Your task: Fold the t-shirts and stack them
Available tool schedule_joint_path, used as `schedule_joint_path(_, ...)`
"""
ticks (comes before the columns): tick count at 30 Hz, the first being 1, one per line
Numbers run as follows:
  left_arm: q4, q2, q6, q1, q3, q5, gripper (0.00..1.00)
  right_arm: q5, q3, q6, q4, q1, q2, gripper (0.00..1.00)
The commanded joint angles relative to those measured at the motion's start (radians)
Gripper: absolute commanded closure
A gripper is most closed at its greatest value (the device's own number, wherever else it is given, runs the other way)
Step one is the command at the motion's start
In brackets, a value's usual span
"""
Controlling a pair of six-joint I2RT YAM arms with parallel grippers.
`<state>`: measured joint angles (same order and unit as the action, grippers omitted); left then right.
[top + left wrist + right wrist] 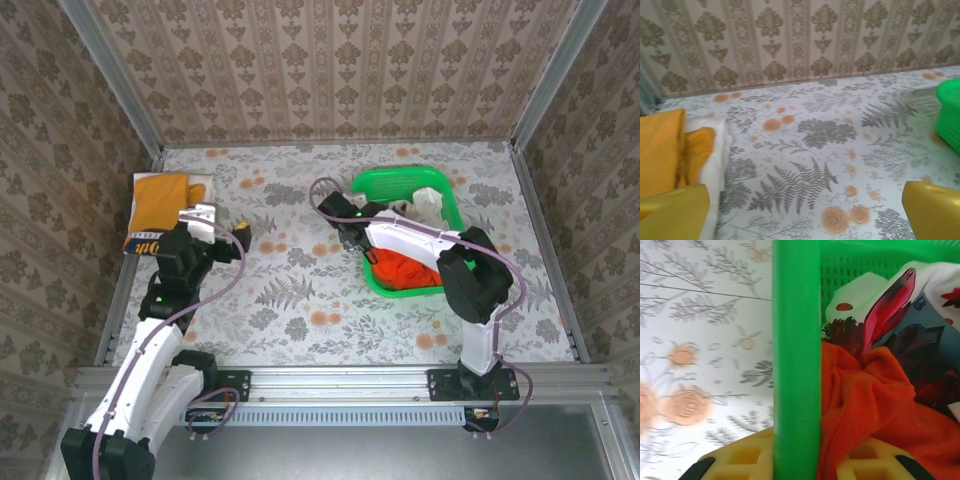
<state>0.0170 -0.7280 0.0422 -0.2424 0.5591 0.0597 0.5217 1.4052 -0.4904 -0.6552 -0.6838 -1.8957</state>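
lettering on mustard t-shirt navy band: white, unreadable

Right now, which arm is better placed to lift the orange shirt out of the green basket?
Right: the right gripper straddles the basket rim beside the orange-red t-shirt. The left gripper hangs open over by the yellow t-shirt.

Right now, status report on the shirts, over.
Left gripper open above table. Right gripper astride basket rim, grip unclear. Orange t-shirt inside, rim in the way.

Two t-shirts stacked far left on table — others in basket, right.
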Motion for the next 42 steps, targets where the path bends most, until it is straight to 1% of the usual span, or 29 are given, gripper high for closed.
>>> schedule_joint_path(1,-0.129,-0.029,-0.009,-0.055,-0.022,0.057,0.00,0.085,-0.072,0.155,0.084,0.079,0.093,0.90)
schedule_joint_path(3,-0.150,-0.065,-0.065,-0.114,-0.015,0.059,0.00,0.115,-0.105,0.243,0.115,0.132,0.111,0.93)
schedule_joint_path(5,-0.153,-0.103,-0.136,-0.173,-0.003,0.058,0.00,0.149,-0.128,0.308,0.164,0.185,0.117,0.92)
schedule_joint_path(7,-0.164,-0.143,-0.184,-0.221,0.007,0.056,0.00,0.145,-0.145,0.365,0.189,0.247,0.121,0.92)
schedule_joint_path(9,-0.183,-0.183,-0.206,-0.269,0.016,0.064,0.00,0.144,-0.166,0.425,0.225,0.308,0.119,0.92)
schedule_joint_path(15,-0.233,-0.276,-0.214,-0.336,0.033,0.064,0.00,0.152,-0.192,0.512,0.281,0.448,0.073,0.92)
schedule_joint_path(21,-0.253,-0.318,-0.230,-0.361,0.048,0.054,0.00,0.176,-0.211,0.612,0.356,0.526,0.033,0.92)
schedule_joint_path(24,-0.262,-0.321,-0.230,-0.365,0.042,0.046,0.00,0.191,-0.218,0.678,0.398,0.549,0.020,0.95)
schedule_joint_path(28,-0.259,-0.323,-0.232,-0.367,0.035,0.040,0.00,0.201,-0.202,0.704,0.393,0.582,0.004,0.96)
schedule_joint_path(36,-0.259,-0.328,-0.245,-0.368,0.038,0.034,0.00,0.195,-0.171,0.760,0.418,0.634,-0.025,0.93)
schedule_joint_path(42,-0.263,-0.336,-0.247,-0.368,0.036,0.035,0.00,0.182,-0.174,0.833,0.454,0.643,-0.031,0.92)
